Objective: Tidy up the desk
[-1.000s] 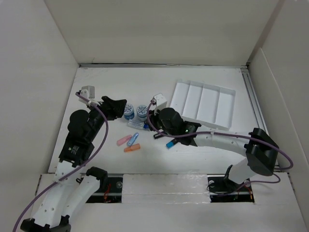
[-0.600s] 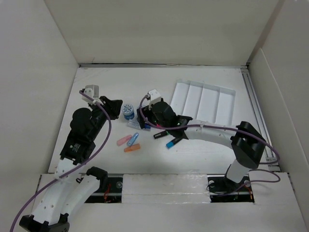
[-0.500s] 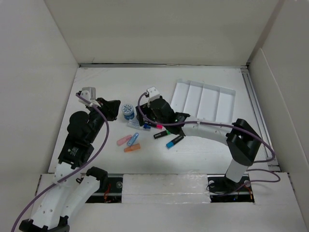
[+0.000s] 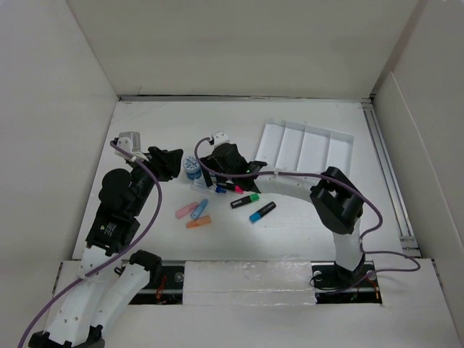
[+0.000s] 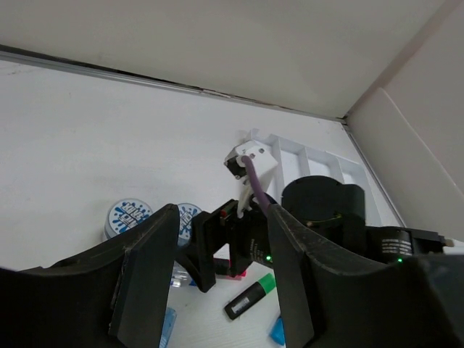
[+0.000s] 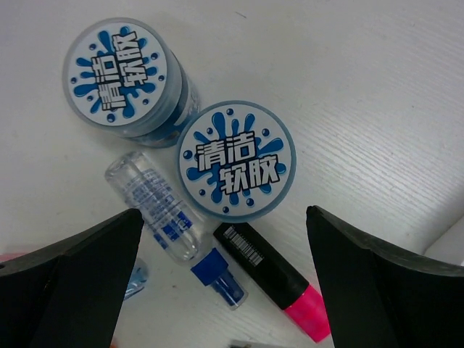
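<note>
Item: left arm (image 4: 116, 210) is rising from its base and bending at the elbow; left gripper (image 4: 172, 163) is pointing rightward, jaws standing apart, empty. Item: right arm (image 4: 297, 185) is reaching far leftward; right gripper (image 4: 210, 167) is facing downward, fingers (image 6: 80, 283) standing wide, empty.

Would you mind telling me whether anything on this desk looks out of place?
Yes: the white tray sits skewed to the desk edges, its compartments bare, while highlighters and two round tubs lie loose beside it.

From above, we make out only one round container (image 4: 192, 167); the right gripper (image 4: 205, 167) hides the second round container (image 6: 235, 160). In the right wrist view, that gripper covers most of a pale blue item (image 6: 138, 278) that we cannot identify.
</note>
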Tool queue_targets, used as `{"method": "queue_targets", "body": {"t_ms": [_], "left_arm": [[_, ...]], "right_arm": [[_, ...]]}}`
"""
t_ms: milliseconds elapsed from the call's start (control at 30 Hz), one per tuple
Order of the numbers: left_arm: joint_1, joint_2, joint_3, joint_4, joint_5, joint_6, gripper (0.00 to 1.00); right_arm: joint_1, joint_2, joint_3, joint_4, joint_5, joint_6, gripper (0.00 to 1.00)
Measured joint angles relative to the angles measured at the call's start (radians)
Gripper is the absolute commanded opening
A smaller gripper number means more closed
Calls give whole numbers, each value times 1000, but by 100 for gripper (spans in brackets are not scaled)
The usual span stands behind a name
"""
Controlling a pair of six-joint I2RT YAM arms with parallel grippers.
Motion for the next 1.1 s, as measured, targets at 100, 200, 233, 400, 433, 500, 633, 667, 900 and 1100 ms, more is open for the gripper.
{"method": "queue_targets", "body": {"t_ms": [100,200,233,400,433,500,633,667,900,1100], "left_arm": [[0,3,0,0,0,0,48],[0,7,0,0,0,0,48],[0,9,0,0,0,0,48],[2,13,0,0,11,0,48],[2,14,0,0,13,0,48],[2,16,0,0,18,0,48],[2,19,0,0,31,0,48],[2,20,0,0,32,0,48],[2,15,-4,5,42,0,48],[2,15,-4,7,58,0,48]], "right_arm": [[-5,63,53,-23,18,-8,99],[-11,121,106,-39,36,-22,95],[-12,135,119,-40,45,-26,94],[-14,180,177,-46,95,-49,67],[-14,184,184,-46,105,-53,65],[-14,185,187,-46,128,-55,61],[-24,154,173,-45,148,-60,58],[-31,126,149,-33,146,-62,56],[-243,-172,-11,32,105,-30,55],[-479,-225,-48,85,140,5,56]]}}
